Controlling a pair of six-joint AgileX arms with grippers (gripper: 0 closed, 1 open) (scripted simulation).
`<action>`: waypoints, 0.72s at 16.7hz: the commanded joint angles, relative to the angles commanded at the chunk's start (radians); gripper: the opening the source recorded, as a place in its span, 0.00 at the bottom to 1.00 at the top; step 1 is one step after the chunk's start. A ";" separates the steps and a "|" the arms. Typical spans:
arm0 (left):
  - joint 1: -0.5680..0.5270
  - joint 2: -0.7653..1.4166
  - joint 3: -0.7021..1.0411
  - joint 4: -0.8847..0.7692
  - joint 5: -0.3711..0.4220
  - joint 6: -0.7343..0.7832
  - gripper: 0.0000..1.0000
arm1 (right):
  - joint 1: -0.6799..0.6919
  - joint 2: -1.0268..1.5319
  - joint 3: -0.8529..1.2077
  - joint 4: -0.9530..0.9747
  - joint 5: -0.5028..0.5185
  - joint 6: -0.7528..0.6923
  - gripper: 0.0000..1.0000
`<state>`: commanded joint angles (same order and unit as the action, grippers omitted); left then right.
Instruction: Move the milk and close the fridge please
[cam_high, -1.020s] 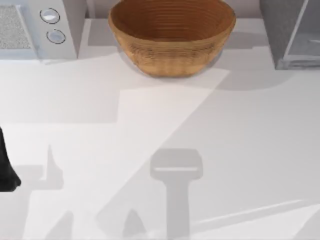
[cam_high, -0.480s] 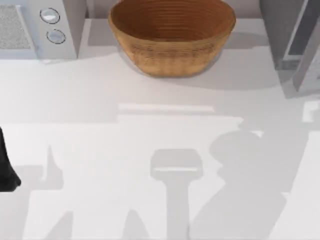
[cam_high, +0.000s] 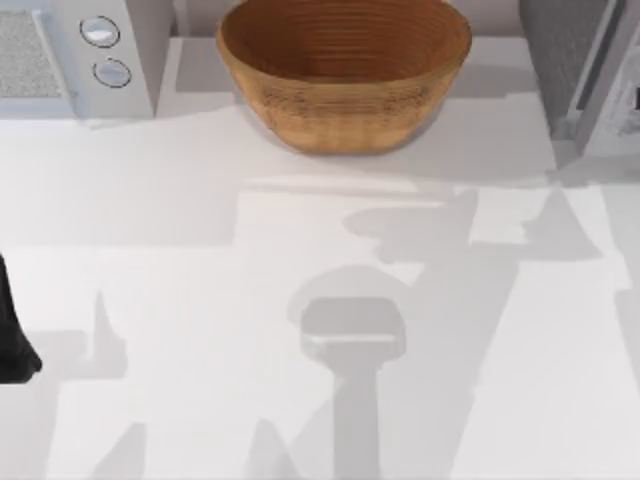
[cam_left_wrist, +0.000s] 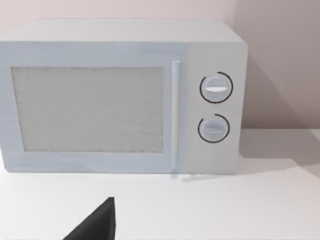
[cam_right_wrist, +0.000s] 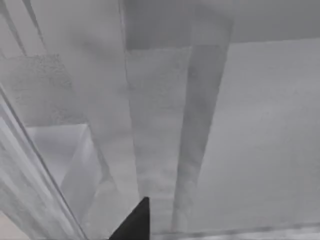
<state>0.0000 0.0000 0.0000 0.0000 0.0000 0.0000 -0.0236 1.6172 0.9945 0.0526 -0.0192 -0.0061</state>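
The fridge (cam_high: 556, 62) stands at the table's back right, with its speckled dark-grey side facing the bowl. Its lighter grey door panel (cam_high: 612, 105) reaches the right edge of the top view. The right wrist view looks at the fridge (cam_right_wrist: 250, 125) from close up, grey panels all around. A dark part of my right gripper (cam_right_wrist: 135, 222) sits low in that picture. My left arm (cam_high: 14, 335) is parked at the table's left edge. A dark part of my left gripper (cam_left_wrist: 96, 224) shows in front of the white appliance. The milk is out of view.
A large wicker bowl (cam_high: 343, 70) stands at the back middle. A white appliance with two round knobs (cam_high: 75, 55) fills the back left corner, and the left wrist view faces its front (cam_left_wrist: 120, 100). Arm shadows lie across the white table (cam_high: 200, 300).
The fridge's door panel has changed its angle at the back right. The broad shadows on the table have shifted from the right side towards the middle. My left arm has not moved.
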 joint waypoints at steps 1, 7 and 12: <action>0.000 0.000 0.000 0.000 0.000 0.000 1.00 | 0.000 0.000 0.000 0.000 0.000 0.000 1.00; 0.000 0.000 0.000 0.000 0.000 0.000 1.00 | -0.013 0.082 0.113 -0.011 0.015 -0.017 1.00; 0.000 0.000 0.000 0.000 0.000 0.000 1.00 | -0.012 0.263 0.347 -0.056 0.017 -0.016 1.00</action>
<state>0.0000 0.0000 0.0000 0.0000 0.0000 0.0000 -0.0353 1.8798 1.3420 -0.0030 -0.0023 -0.0223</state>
